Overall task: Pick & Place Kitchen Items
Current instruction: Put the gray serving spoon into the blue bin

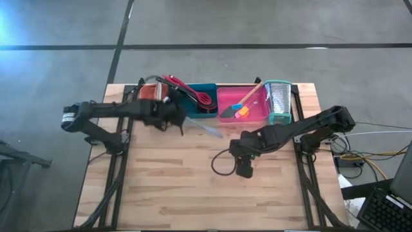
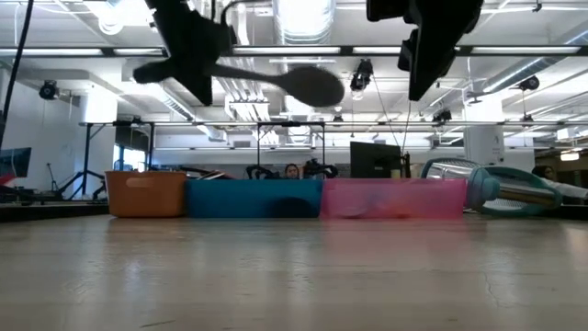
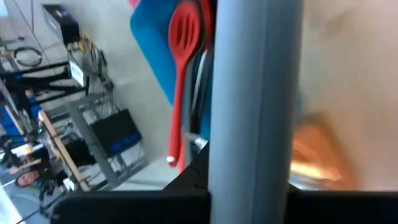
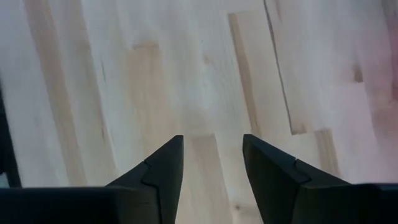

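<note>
Left gripper (image 2: 188, 51) up high, clamped on grey spoon (image 2: 299, 83); bowl points toward right arm. Right gripper (image 2: 432, 46) hangs above table (image 2: 294, 276). Back row: orange tray (image 2: 145, 193), teal tray (image 2: 253, 198), pink tray (image 2: 390, 198), grater (image 2: 501, 188) on its side.

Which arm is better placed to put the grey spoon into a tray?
Left. The left gripper already holds the grey spoon in the air, near the teal tray. The right gripper is open and empty over bare table.

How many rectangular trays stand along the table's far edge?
3, side by side: orange tray at the left arm's end, teal tray in the middle, pink tray beside the grater.
</note>
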`<state>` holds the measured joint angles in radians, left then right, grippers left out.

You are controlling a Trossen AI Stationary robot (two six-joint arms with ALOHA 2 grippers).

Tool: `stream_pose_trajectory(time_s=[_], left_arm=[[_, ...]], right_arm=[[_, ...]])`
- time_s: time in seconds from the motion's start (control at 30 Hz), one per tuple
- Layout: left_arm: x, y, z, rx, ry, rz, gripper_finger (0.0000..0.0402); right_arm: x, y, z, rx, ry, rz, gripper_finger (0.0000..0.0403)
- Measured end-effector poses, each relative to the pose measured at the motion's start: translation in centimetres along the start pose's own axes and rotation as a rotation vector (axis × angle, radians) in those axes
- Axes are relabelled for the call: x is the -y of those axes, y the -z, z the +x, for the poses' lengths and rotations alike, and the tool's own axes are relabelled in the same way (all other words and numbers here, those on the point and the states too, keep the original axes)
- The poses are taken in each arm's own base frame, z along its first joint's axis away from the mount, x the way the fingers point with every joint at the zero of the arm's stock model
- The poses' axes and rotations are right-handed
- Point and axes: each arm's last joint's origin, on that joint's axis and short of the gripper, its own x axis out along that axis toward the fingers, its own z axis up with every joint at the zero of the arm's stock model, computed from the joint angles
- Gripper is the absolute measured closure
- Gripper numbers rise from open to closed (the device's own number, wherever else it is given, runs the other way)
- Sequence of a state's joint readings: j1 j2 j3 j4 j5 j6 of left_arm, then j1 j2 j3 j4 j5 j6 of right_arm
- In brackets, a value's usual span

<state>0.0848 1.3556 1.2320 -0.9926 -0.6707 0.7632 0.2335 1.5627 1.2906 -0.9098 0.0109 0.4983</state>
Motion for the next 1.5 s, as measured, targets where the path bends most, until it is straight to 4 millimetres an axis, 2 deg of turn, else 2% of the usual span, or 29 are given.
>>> stream_pose_trajectory(time_s=[0.23,0.43,0.7,0.83,1.03,1.27,1.4,1.5], left_arm=[[-3.3,3.4,4.4,-0.059,0.073,0.15,0.0389],[-5.8,6.4,8.1,-0.1,0.128,0.127,0.0389],[-9.8,8.0,13.0,-0.205,0.237,-0.011,0.0389],[-10.9,8.3,15.8,-0.286,0.346,-0.061,0.0389],[-10.5,8.3,19.4,-0.35,0.452,-0.092,0.0389],[-9.5,7.9,21.6,-0.394,0.492,-0.047,0.0389],[-9.6,7.7,22.1,-0.396,0.462,-0.087,0.0345],[-9.9,7.8,21.7,-0.399,0.438,-0.135,0.0306]], right_arm=[[0.5,0.9,1.0,-0.048,0.019,-0.016,0.0247],[0.7,1.4,1.5,-0.083,0.026,-0.02,0.0244],[1.7,1.1,1.5,-0.092,0.039,-0.103,0.025],[2.5,0.9,1.5,-0.102,0.058,-0.111,0.025],[3.6,0.8,1.6,-0.125,0.078,-0.09,0.0255],[4.0,1.3,1.7,-0.182,0.104,-0.066,0.0253],[4.1,1.4,1.7,-0.183,0.106,-0.046,0.0258],[4.1,1.4,1.7,-0.184,0.107,-0.037,0.0262]])
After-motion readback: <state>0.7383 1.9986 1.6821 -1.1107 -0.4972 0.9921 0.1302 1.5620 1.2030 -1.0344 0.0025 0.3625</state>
